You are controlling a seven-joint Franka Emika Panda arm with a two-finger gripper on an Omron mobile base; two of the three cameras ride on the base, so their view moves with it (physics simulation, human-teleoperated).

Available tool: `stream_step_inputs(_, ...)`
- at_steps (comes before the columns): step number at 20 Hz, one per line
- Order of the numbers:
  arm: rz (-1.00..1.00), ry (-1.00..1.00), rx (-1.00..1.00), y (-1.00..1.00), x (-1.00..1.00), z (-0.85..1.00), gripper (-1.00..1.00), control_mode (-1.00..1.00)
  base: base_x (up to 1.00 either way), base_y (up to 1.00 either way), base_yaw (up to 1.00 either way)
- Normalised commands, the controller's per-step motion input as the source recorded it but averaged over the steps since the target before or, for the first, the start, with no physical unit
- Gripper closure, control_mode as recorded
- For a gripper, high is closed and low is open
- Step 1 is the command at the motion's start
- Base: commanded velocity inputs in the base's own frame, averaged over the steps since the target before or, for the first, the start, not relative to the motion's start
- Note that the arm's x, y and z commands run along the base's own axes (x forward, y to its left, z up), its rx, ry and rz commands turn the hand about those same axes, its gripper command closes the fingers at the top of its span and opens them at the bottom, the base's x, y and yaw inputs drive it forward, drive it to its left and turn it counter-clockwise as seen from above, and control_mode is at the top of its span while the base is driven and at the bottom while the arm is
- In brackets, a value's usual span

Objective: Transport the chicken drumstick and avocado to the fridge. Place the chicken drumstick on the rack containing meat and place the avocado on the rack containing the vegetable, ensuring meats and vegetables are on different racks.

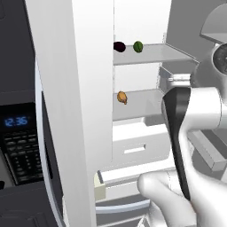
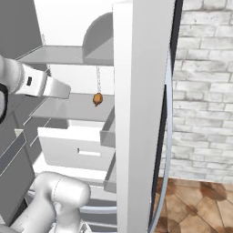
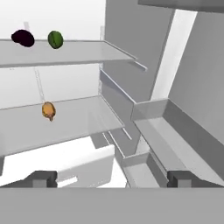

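Inside the open fridge [image 1: 133,26], the avocado [image 1: 138,46] sits on the rack containing the vegetable [image 1: 155,54], just beside the dark eggplant [image 1: 119,46], while a rounded orange-brown meat lump [image 1: 122,97] rests alone on the lower shelf [image 1: 142,104]. The gripper [image 3: 112,178] faces the interior with its fingers spread wide and nothing between them. The chicken drumstick is apparently not on either shelf, though the door edge hides part of the racks. With the avocado placed, the remaining work appears to be the drumstick: it should go on the lower shelf near the meat, approached level between the two shelves. The white drawer [image 1: 139,146] below, the door bins [image 3: 166,131] at the side and the fridge door [image 2: 141,113] crowd the approach.
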Motion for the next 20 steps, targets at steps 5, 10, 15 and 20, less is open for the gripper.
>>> stream_step_inputs(5, 0.13, 0.16, 0.09, 0.0, -0.74, -0.04, -1.0, -1.0, 0.0, 0.0, 0.0)
stream_step_inputs(10, 0.18, 0.16, 0.05, 0.21, -0.52, -0.04, -1.0, -1.0, 0.0, 0.0, 0.0)
stream_step_inputs(15, 0.12, 0.02, 0.0, 0.24, -0.39, -0.18, -1.0, -1.0, 0.0, 0.0, 0.0)
stream_step_inputs(20, 0.03, 0.0, 0.0, 0.05, -0.15, -0.04, -1.0, 1.0, -0.78, 0.06, 0.11)
